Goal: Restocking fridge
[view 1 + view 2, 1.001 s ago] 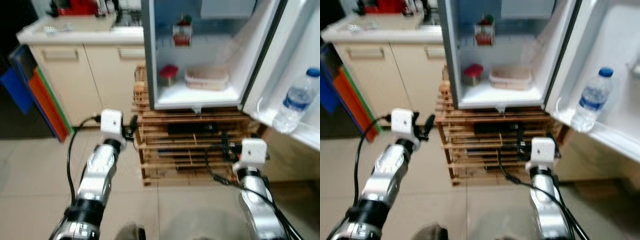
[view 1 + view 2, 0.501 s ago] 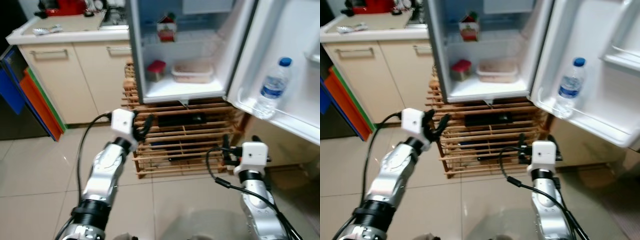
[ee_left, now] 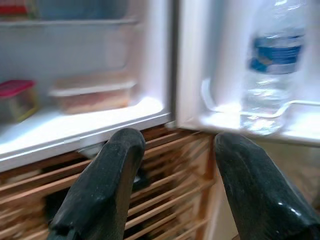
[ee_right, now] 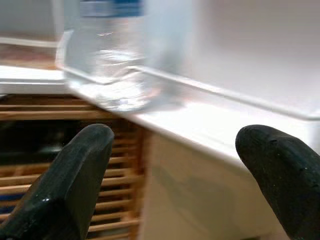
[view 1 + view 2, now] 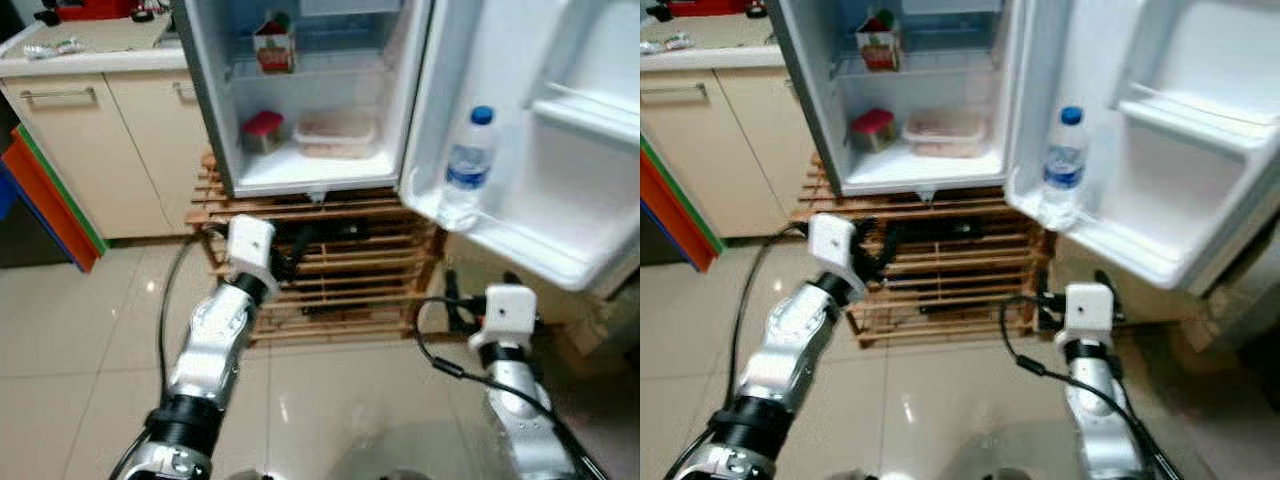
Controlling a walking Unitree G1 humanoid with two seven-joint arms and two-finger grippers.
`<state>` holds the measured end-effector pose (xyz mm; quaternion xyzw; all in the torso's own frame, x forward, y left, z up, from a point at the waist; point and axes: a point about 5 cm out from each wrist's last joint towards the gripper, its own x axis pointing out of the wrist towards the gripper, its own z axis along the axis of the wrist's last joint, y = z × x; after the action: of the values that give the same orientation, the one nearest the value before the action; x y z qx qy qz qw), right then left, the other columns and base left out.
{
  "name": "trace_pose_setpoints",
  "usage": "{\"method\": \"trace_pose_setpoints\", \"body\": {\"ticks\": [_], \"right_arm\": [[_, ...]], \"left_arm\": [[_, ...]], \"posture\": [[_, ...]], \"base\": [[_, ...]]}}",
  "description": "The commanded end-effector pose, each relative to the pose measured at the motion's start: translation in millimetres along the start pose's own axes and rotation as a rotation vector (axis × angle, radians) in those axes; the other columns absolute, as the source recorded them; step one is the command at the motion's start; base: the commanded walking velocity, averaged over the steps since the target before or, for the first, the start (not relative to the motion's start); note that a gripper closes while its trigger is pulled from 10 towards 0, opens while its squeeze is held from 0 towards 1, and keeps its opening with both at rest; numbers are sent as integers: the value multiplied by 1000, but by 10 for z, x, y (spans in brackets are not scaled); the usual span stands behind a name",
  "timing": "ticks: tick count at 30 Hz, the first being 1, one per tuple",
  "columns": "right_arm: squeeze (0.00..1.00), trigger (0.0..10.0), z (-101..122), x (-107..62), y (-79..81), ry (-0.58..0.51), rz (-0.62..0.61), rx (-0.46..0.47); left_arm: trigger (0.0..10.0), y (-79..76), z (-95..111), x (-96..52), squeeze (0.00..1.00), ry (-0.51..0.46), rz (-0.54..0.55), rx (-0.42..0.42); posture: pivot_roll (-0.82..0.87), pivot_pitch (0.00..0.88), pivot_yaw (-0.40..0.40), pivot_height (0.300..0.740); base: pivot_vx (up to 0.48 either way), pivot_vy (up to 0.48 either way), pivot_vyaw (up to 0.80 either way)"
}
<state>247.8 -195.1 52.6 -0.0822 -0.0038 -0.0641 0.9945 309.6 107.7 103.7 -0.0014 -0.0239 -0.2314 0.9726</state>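
Observation:
The small fridge (image 5: pixel 210 120) stands open on a wooden slatted rack (image 5: pixel 345 275). Inside are a red-and-white carton (image 5: pixel 276 47), a red-lidded tub (image 5: pixel 262 130) and a clear lidded box (image 5: pixel 334 133). A water bottle (image 5: pixel 466 165) stands in the lower shelf of the open door (image 5: pixel 560 130). My left gripper (image 3: pixel 175 150) is open and empty, held in front of the rack below the fridge floor. My right gripper (image 4: pixel 175 150) is open and empty too, low under the door shelf, with the bottle (image 4: pixel 112 55) just above it.
A beige cabinet with a counter (image 5: pixel 90 62) adjoins the fridge on the left. Orange and green boards (image 5: pixel 45 190) lean beside it. The door shelf juts out over my right arm. Tiled floor (image 5: pixel 90 330) lies in front.
The camera has swung right, so the fridge sits further left and the open door takes up the right side. My left gripper has reached closer to the rack.

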Motion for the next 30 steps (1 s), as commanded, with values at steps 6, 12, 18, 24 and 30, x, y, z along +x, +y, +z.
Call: {"method": "trace_pose_setpoints", "body": {"ticks": [6, 12, 18, 24, 30], "right_arm": [[0, 10000, -85, -115, 62, 21, 41, -21], [0, 10000, -294, -216, -20, 123, 57, -118], [0, 10000, -624, -246, -299, 327, 15, -328], [0, 10000, -552, -10, -753, 341, -243, -523], [0, 10000, -33, 522, -936, 150, -403, -584]], "left_arm": [[10000, 60, -48, -18, 0, 40, 15, -6], [10000, 198, -102, 8, 0, 89, 109, -37], [10000, 321, -167, -1, 0, 136, 167, -29], [10000, 387, -364, -10, 0, 257, 184, 78], [10000, 300, -601, -75, 0, 362, 121, 186]], "posture": [[-155, 0, 43, 725], [-156, 0, 42, 725], [-154, 0, 44, 725], [-152, 0, 52, 725], [-155, 0, 58, 725]], "base": [[0, -459, 0], [0, -226, 0], [0, 0, 0], [0, 0, 0], [0, 0, 0]]}}
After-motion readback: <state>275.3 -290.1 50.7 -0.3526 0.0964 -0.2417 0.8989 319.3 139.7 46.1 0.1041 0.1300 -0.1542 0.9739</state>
